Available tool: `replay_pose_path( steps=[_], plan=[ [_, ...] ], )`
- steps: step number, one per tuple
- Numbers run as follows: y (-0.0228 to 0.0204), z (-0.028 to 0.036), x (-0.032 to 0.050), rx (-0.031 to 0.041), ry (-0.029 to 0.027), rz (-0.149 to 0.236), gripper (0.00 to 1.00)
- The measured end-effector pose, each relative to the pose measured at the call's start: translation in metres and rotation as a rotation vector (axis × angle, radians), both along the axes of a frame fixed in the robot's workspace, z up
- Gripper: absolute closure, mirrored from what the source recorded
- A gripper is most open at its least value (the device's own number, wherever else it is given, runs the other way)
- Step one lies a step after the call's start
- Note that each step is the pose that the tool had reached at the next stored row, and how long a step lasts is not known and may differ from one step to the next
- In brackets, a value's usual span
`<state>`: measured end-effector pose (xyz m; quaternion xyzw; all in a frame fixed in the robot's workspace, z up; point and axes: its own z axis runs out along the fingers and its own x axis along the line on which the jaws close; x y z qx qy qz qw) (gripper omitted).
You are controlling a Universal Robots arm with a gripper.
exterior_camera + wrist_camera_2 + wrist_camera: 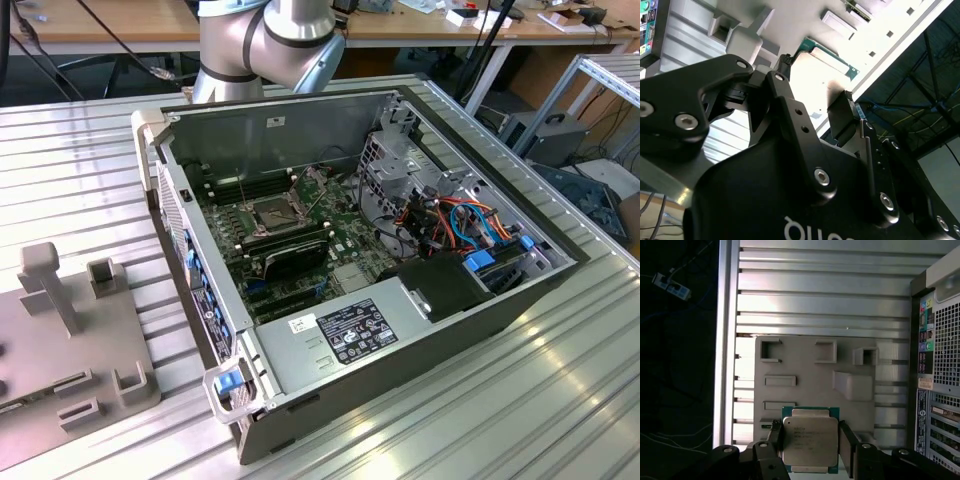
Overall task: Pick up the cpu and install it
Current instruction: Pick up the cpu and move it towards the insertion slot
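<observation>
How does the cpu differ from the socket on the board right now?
The cpu is a silver-topped square with green edges, held in the gripper over the grey tray; the socket is a dark square with a metal frame, fixed on the motherboard inside the case. Both are square.

Robotics lab: robot arm (270,40), aluminium-slat table (80,150), opened computer case (290,135), cluttered workbenches (100,25) behind.

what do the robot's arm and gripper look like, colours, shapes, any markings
The arm is smooth silver-grey metal with rounded, tube-like joint housings. In the second wrist view, the gripper is matte black, built from angular link plates joined by silver hex-socket screws, with white lettering on its body. Its two fingers are slim black bars with flat ends.
</observation>
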<state>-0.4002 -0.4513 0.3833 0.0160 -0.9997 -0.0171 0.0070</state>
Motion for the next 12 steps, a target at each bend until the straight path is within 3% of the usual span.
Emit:
replay_pose_path(
  steps=[12],
  plan=[
    [0.0, 0.0, 0.0047, 0.0, 0.0, 0.0, 0.45]
  ],
)
